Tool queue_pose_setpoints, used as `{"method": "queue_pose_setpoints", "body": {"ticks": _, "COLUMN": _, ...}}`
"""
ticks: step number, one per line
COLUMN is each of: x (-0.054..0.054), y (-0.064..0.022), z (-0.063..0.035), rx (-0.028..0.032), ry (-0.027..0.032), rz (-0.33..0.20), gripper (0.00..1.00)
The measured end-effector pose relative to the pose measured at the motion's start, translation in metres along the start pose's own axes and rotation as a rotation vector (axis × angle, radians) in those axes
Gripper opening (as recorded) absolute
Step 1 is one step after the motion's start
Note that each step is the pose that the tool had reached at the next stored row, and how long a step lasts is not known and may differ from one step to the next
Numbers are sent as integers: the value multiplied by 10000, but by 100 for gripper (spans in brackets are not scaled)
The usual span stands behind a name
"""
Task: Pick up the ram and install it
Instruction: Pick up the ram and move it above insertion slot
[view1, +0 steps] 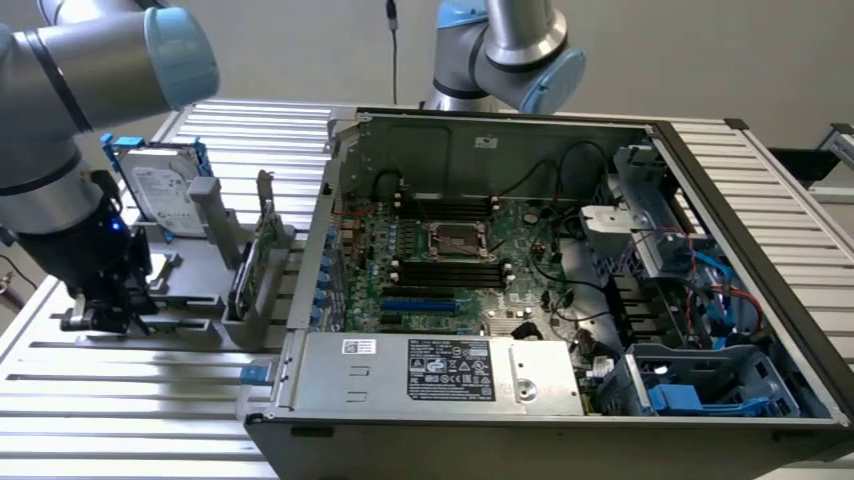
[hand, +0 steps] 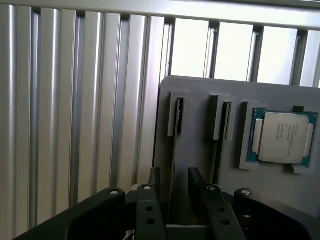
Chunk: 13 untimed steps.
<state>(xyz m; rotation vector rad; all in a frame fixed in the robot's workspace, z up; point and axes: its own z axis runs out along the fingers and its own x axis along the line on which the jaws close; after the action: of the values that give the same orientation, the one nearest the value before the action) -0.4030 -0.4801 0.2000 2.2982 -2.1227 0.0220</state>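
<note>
My gripper (hand: 174, 176) hangs low over a grey parts holder (hand: 195, 95) and is open. Its two black fingers (hand: 155, 181) straddle one of the holder's two narrow slots. A thin dark strip (hand: 178, 116) stands edge-on in that slot, which I take for the ram. A second such strip (hand: 225, 119) stands in the neighbouring slot. In the exterior view the gripper (view1: 110, 305) is at the left, over the holder (view1: 187, 300) and outside the open computer case. The motherboard (view1: 441, 250) lies inside the case with its black memory slots (view1: 447, 272) bare.
A square silver processor (hand: 282, 137) sits in the holder's pocket beside the slots. A hard drive (view1: 167, 195) and a card with a metal bracket (view1: 260, 255) stand upright in the holder. The case wall (view1: 327, 230), power supply (view1: 434, 375) and cables (view1: 694, 290) surround the motherboard.
</note>
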Motion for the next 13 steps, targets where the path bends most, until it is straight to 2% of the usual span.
{"method": "queue_pose_setpoints", "body": {"ticks": 13, "x": 59, "y": -33, "z": 18, "rx": 5, "ry": -97, "rz": -15, "gripper": 36}}
